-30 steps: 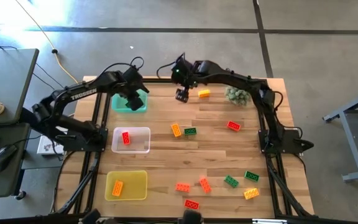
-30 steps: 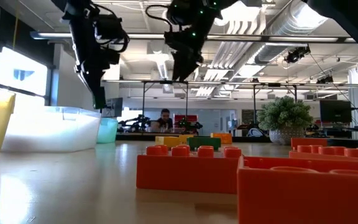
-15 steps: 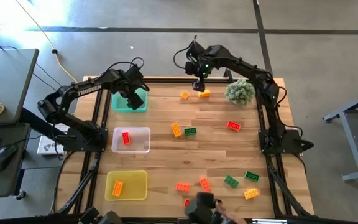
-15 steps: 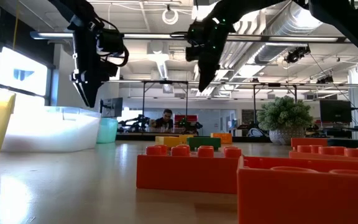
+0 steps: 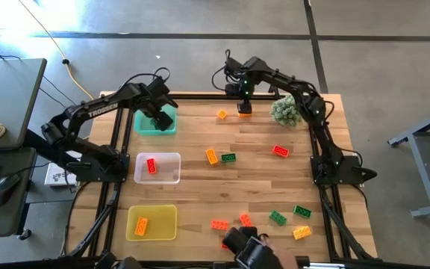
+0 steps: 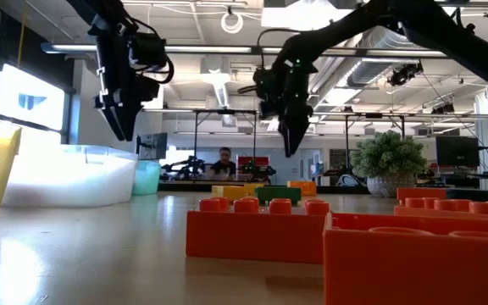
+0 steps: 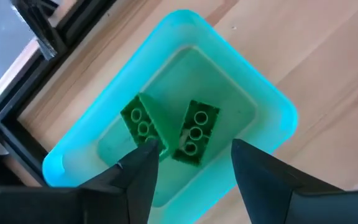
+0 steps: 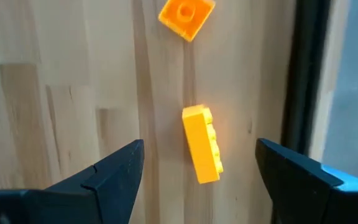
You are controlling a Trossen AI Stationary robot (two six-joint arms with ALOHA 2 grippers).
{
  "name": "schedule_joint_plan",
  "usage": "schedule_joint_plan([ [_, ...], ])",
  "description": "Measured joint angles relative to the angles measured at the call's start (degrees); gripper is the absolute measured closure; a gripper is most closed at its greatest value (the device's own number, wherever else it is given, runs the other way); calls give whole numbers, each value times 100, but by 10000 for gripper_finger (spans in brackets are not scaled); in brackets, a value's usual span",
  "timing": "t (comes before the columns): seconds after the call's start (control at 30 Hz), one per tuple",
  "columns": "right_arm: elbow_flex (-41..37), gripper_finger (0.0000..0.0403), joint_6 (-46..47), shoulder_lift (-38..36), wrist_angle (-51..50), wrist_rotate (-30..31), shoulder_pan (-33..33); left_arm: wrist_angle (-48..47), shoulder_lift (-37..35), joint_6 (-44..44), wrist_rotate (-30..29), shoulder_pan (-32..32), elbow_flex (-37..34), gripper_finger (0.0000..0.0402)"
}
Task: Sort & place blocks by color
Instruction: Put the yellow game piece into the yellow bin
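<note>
My left gripper [image 5: 160, 117] hangs open over the green tray [image 7: 260, 99] at the far left. Two green blocks [image 7: 143, 121] [image 7: 196, 132] lie in the tray below its fingers, and it touches neither. My right gripper [image 5: 243, 103] is open above a yellow block [image 8: 202, 144], which lies on its side on the wood near the far edge between the spread fingers. A small orange block [image 8: 186, 15] lies just beside it. In the low view both grippers [image 6: 121, 127] [image 6: 291, 144] hang clear of the table.
A clear tray [image 5: 172, 178] holds a red block and a yellow tray [image 5: 166, 213] an orange one. Loose blocks lie mid-table [image 5: 228, 158] [image 5: 280, 151] and near the front [image 5: 277, 217]. A spiky plant [image 5: 286, 110] stands right of my right gripper. A dark shape [image 5: 252, 250] reaches in at the near edge.
My left gripper has opened over the green tray. My right gripper has swung toward the far right, uncovering the small orange block, and has come down over the yellow block, staying open. A dark shape has come in at the near edge.
</note>
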Motion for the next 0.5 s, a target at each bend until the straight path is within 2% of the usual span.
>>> schedule_joint_plan([
  [0.17,-2,108,3,342,4,517,26,-21,-376,-230,460,0,101,212],
  [0.37,-4,108,166,712,3,793,26,-20,-851,-324,1226,-17,588,212],
  [0.5,-4,108,393,814,25,954,26,-21,-1141,-324,1283,-20,904,212],
])
